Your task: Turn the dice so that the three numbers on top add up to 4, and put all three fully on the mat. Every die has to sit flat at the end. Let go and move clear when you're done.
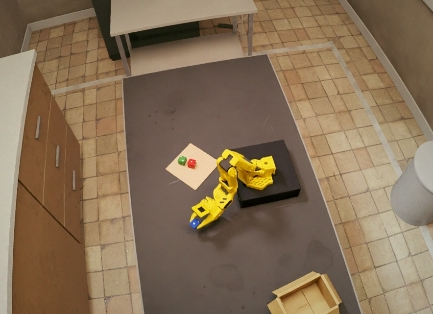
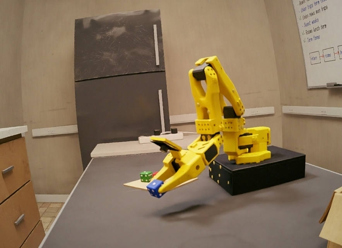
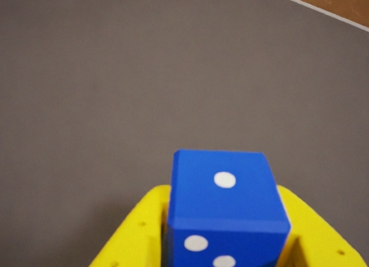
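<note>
My gripper (image 1: pixel 195 224) (image 2: pixel 156 187) (image 3: pixel 225 211) is shut on the blue die (image 1: pixel 194 223) (image 2: pixel 154 187) (image 3: pixel 225 198), holding it tilted in the air above the dark table. The blue die's one-pip face points obliquely upward; a face with at least two pips shows below it in the wrist view. The green die (image 1: pixel 181 160) (image 2: pixel 146 177) and the red die (image 1: pixel 191 163) (image 2: pixel 155 173) sit flat on the pale square mat (image 1: pixel 196 179) (image 2: pixel 135 183), side by side. Their top numbers are too small to read surely. The gripper partly hides the red die in the exterior view.
The arm stands on a black block (image 1: pixel 269 197) (image 2: pixel 265 179), right of the mat. An open cardboard box (image 1: pixel 304 300) (image 2: pixel 334 220) is at the table's near right. A brown cabinet (image 1: pixel 45 212) (image 2: pixel 16 184) stands beyond the table's left edge.
</note>
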`<move>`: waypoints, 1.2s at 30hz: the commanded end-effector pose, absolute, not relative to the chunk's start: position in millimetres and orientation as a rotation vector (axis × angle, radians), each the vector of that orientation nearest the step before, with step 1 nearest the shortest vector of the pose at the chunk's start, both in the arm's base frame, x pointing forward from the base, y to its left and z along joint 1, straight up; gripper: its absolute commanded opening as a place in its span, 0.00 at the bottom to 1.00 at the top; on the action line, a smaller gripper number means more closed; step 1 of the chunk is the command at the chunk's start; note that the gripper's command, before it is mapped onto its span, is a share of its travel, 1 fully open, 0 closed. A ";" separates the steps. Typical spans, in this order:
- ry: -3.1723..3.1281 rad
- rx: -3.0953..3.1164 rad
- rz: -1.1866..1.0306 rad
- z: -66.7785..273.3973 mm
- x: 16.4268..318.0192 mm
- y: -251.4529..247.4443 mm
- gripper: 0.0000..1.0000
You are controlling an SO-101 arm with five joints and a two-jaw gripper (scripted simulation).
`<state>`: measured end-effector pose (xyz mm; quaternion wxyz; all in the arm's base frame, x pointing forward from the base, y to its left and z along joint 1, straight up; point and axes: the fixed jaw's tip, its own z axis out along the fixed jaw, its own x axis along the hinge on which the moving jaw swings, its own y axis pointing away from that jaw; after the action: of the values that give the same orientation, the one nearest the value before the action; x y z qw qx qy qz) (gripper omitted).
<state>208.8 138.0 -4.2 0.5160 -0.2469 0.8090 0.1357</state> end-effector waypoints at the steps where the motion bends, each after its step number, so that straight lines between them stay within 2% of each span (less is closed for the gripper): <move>1: 1.920 -0.566 0.354 -4.1 205.7 138.3 0.00; 36: 1.917 -0.540 0.372 -2.6 206.0 138.7 0.00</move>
<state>208.9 138.4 -0.5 0.5344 -0.2276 0.7997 0.1519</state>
